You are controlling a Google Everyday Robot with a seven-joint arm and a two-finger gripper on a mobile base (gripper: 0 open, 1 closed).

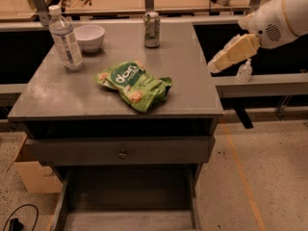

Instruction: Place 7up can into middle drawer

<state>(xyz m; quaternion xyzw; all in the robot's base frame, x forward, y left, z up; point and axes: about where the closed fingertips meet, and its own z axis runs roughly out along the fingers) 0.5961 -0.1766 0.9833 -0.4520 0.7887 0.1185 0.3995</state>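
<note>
The 7up can [151, 29], green and silver, stands upright near the far edge of the grey cabinet top [187, 76]. The middle drawer [130, 196] is pulled out at the bottom of the view, with a bare grey floor and nothing in it. My gripper [215, 65], cream-coloured on a white arm [281, 16], hangs in the air just off the cabinet top's right edge. It is to the right of the can and nearer to me, well apart from it, and holds nothing that I can see.
A green snack bag [135, 85] lies mid-top. A clear plastic bottle [65, 38] and a white bowl [89, 35] stand at the far left. A shut drawer front with a round knob [122, 153] sits above the open drawer. A small dispenser bottle [244, 71] stands on a ledge at right. A cardboard box [29, 174] sits at lower left.
</note>
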